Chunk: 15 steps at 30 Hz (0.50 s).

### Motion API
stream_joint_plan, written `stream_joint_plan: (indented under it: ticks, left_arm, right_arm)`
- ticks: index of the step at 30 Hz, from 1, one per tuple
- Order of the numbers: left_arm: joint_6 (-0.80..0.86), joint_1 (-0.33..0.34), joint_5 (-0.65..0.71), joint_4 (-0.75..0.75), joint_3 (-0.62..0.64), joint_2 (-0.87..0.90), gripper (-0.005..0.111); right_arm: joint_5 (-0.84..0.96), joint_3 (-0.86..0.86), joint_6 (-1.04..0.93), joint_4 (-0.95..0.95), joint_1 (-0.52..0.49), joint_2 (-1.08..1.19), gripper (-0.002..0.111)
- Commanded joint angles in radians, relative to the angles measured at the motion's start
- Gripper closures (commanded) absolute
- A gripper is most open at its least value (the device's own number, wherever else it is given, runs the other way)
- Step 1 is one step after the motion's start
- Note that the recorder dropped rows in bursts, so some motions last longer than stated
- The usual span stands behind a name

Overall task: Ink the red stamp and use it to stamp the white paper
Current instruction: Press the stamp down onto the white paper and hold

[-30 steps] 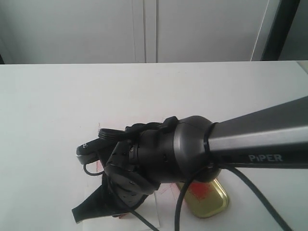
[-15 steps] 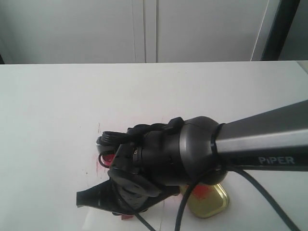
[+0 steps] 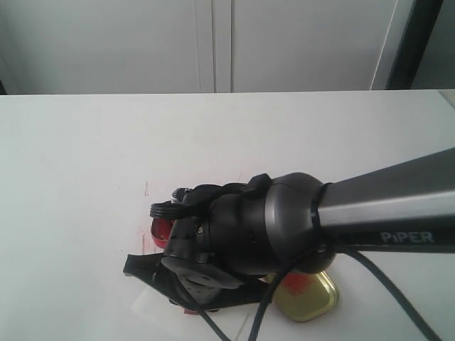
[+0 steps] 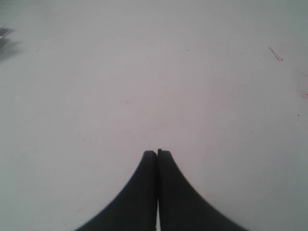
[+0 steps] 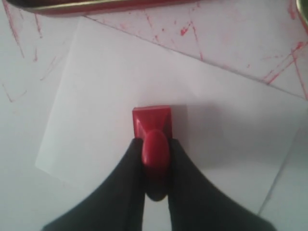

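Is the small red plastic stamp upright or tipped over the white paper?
Upright: the small red plastic stamp points its square base at the thin white paper, handle clamped by the right gripper fingers.

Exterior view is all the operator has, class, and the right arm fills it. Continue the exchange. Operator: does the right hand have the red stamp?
Observer: Yes, the right hand is shut on the handle of the red stamp.
Operator: What lies under it?
Observer: The white paper. The base is well inside its edges, but I cannot tell whether they touch.
Operator: And the left hand?
Observer: The left hand is shut, holding nothing, over the table.
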Motion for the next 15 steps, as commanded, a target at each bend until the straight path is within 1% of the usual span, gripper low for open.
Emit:
stream_joint_plan:
  ticks: [1, 7, 15]
  left_arm:
    - [-0.003, 0.001, 0.001, -0.001, 0.005, -0.004, 0.107]
    - [-0.003, 0.001, 0.001, -0.001, 0.005, -0.004, 0.107]
    - [-0.003, 0.001, 0.001, -0.001, 0.005, -0.004, 0.107]
  right_arm:
    - [0.028, 0.013, 0.069, -0.042, -0.003, 0.002, 0.108]
    - [0.025, 0.013, 0.079, -0.061, -0.003, -0.003, 0.108]
    - [0.006, 0.013, 0.129, -0.135, -0.003, -0.060, 0.108]
